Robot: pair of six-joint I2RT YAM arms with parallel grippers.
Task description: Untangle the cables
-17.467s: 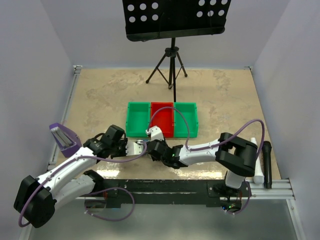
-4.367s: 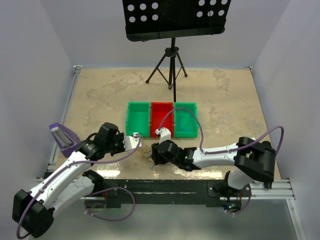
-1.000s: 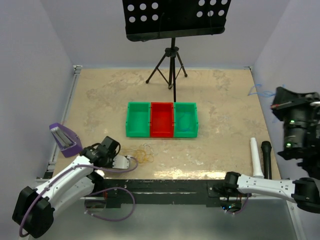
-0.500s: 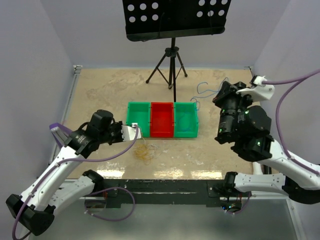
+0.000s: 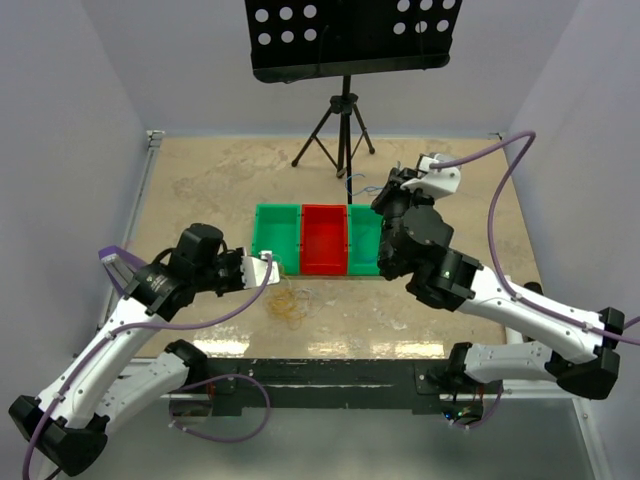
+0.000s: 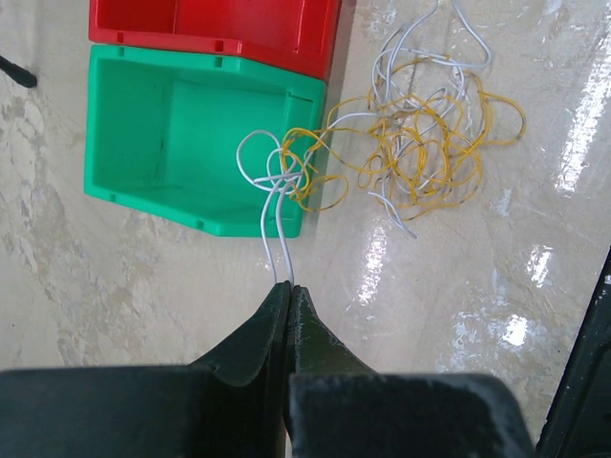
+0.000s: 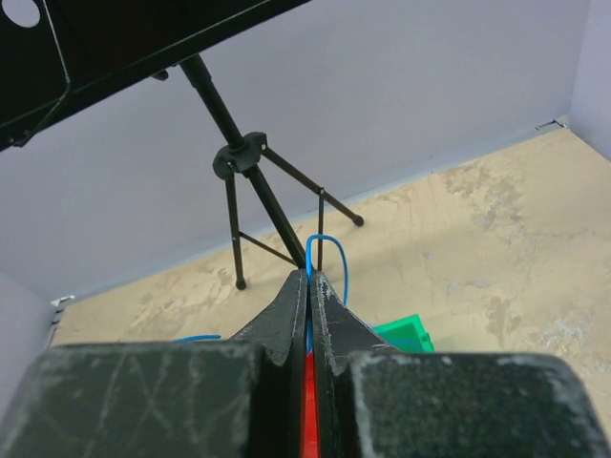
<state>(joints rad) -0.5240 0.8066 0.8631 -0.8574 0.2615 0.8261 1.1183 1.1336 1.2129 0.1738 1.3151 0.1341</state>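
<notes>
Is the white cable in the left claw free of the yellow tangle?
No, the white cable knots with the yellow cables at the green bin's corner.

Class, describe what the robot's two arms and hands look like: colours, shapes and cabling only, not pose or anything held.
Both arms, left arm and right arm, have white links joined by bulky black joint housings. A thick purple hose loops loosely along each. The left hand and right hand each have two matte black fingers tapering to thin tips.
</notes>
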